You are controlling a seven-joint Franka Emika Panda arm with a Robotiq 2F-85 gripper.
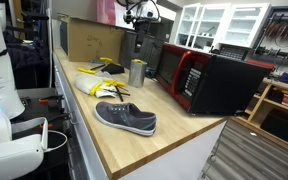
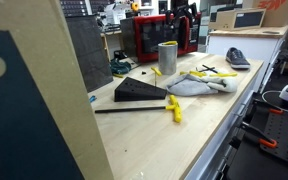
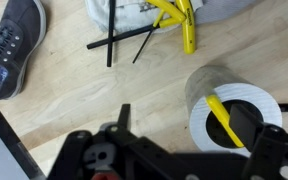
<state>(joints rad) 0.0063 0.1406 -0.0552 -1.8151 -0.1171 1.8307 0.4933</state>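
A metal cup [image 3: 229, 115] stands on the wooden counter [image 3: 74, 100] with a yellow stick [image 3: 224, 120] leaning inside it. My gripper [image 3: 189, 120] is open right above it: one finger hangs over the cup's mouth, the other over bare wood beside it. It holds nothing. In both exterior views the gripper [image 1: 137, 42] [image 2: 181, 28] hovers over the cup [image 1: 137, 72] [image 2: 167, 57], in front of the red and black microwave [image 1: 209, 80].
A grey shoe [image 1: 126, 118] [image 3: 9, 45] lies near the counter's edge. A white cloth [image 1: 94, 83] [image 2: 199, 85] carries yellow tools [image 3: 179, 20] and black sticks [image 3: 124, 42]. A cardboard box [image 1: 94, 40] stands at the back. A black wedge [image 2: 139, 92] lies on the counter.
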